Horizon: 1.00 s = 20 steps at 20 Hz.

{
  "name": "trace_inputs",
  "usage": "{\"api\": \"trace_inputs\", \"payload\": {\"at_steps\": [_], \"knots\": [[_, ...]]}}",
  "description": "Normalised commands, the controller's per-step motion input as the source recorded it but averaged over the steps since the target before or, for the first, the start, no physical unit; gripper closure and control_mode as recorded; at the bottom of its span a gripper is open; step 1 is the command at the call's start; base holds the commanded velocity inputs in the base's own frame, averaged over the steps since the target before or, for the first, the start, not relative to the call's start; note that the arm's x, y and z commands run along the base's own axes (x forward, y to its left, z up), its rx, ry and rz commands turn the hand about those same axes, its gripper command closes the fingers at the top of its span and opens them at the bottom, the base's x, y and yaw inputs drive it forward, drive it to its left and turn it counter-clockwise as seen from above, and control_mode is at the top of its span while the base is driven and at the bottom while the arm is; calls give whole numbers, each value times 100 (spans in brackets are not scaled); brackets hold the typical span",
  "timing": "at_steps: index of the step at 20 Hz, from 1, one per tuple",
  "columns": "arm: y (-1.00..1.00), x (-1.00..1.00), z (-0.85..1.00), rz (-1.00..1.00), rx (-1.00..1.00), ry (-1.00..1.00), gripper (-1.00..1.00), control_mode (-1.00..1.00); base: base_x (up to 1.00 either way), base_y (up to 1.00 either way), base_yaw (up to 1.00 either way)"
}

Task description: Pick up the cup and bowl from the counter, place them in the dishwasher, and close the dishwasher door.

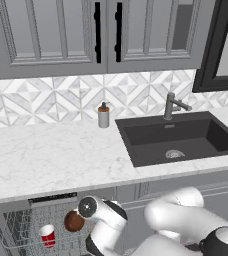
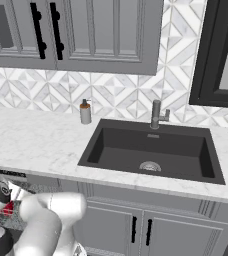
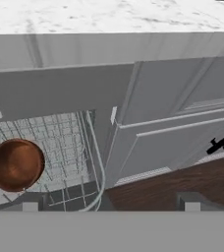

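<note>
Cup [image 1: 47, 235] and bowl [image 1: 74, 221] both look like they're sitting in the dishwasher [image 1: 41, 222] rack now, bowl just beside the cup and a bit higher up in the left base view, so my read is the only thing left is the dishwasher door. From the hand view the bowl [image 3: 15, 164] sits open side up on the grey wire. The end effector [image 3: 111, 206] has nothing between its tips, which stand well apart near the bottom edge, so it's open and empty. The door panel itself I can't really make out from any angle, so it's hard to say where to grab; I'd guess a stiff, fairly heavy flat panel that swings on a hinge, better pushed from its edge or bar handle than pinched. Stuff around: the soap bottle [image 1: 103, 115] and faucet [image 1: 172, 105] are up on the countertop [image 1: 51, 155] by the sink [image 1: 178, 137], well out of the way. The cabinet doors [image 3: 182, 128] sit right next to the rack, and the arm's own elbow crowds that corner.
</note>
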Motion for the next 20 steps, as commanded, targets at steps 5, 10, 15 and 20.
{"api": "trace_inputs", "payload": {"at_steps": [5,10,15,20], "knots": [[0,-9,0,0,0,0,-100,-100,0,0,0],[0,-43,0,0,1,-14,-100,-100,0,0,0],[0,-41,18,0,4,-26,-100,-100,0,0,0],[0,-20,36,0,8,-15,-100,-100,0,0,0]]}}
